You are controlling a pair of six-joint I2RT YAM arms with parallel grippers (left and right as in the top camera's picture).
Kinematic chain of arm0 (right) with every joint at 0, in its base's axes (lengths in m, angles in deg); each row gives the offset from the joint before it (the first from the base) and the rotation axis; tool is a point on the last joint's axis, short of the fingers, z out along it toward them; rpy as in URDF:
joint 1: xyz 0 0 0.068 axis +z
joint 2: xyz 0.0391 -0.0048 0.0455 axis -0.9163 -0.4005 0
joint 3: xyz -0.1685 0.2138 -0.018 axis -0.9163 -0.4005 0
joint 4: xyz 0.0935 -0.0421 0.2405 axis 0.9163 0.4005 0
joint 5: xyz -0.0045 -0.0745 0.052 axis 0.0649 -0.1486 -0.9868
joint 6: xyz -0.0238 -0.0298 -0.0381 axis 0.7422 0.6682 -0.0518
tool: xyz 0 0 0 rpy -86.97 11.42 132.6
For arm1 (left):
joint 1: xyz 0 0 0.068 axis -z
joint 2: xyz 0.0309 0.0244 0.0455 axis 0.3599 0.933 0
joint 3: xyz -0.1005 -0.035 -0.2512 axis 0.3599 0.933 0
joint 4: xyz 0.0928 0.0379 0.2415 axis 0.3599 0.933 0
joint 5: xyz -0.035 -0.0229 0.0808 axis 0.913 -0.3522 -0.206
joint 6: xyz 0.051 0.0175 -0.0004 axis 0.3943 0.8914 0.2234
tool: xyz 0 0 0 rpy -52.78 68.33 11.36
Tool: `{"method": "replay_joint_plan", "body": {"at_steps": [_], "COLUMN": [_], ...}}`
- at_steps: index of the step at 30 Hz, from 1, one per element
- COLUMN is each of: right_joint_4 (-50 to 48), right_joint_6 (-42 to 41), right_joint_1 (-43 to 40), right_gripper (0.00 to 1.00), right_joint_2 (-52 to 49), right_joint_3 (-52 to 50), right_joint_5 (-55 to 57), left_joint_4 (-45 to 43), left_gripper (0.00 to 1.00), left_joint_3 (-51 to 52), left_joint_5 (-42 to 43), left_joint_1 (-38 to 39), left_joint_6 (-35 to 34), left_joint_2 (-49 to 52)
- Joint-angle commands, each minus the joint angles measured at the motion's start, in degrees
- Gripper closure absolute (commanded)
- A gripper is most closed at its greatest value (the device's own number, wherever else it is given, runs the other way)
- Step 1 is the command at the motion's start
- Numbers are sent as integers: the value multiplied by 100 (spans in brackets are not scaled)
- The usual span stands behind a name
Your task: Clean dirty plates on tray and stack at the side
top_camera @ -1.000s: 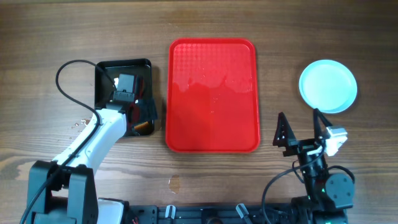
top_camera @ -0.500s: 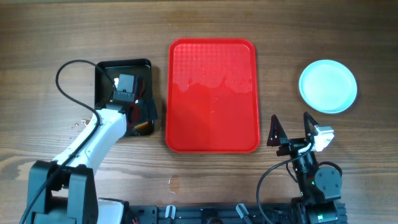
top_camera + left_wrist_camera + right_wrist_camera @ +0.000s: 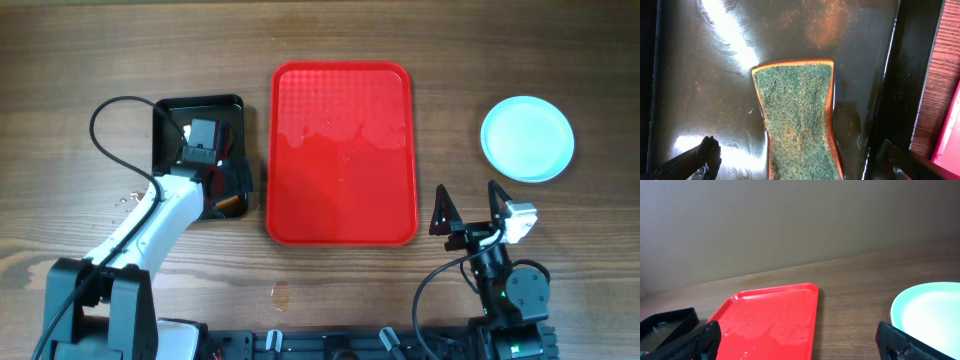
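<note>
Left claw (image 3: 800, 154), released above the sponge (image 3: 797, 105) by the black tray's (image 3: 700, 75) front edge, should rise straight up without dragging it.

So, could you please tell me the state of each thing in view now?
Red tray: empty, wet-looking.
Plates: on the table right of it, look clean.
Sponge: flat in black tray, green side up.
Left arm: jaws open astride sponge.
Right arm: jaws open, empty.
</note>
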State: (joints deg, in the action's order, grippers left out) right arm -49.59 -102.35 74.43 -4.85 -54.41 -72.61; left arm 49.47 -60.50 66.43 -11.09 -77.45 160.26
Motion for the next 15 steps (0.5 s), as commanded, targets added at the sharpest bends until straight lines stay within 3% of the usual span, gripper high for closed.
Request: {"method": "replay_joint_plan", "body": {"at_steps": [1,15], "right_joint_4": [-11,-11], "right_joint_6": [-24,-26], "right_joint_1": [-28,-28], "right_gripper": [0,0], "right_joint_2": [66,66], "right_joint_3": [-7,-7], "right_joint_5": [-4,-2], "left_joint_4": [26,46], "left_gripper": [0,0], "left_joint_3": [149,503], "left_joint_5": [50,-1222], "left_joint_1": [125,179], "left_joint_6": [31,225], "left_joint_2": [-772,-3689]}}
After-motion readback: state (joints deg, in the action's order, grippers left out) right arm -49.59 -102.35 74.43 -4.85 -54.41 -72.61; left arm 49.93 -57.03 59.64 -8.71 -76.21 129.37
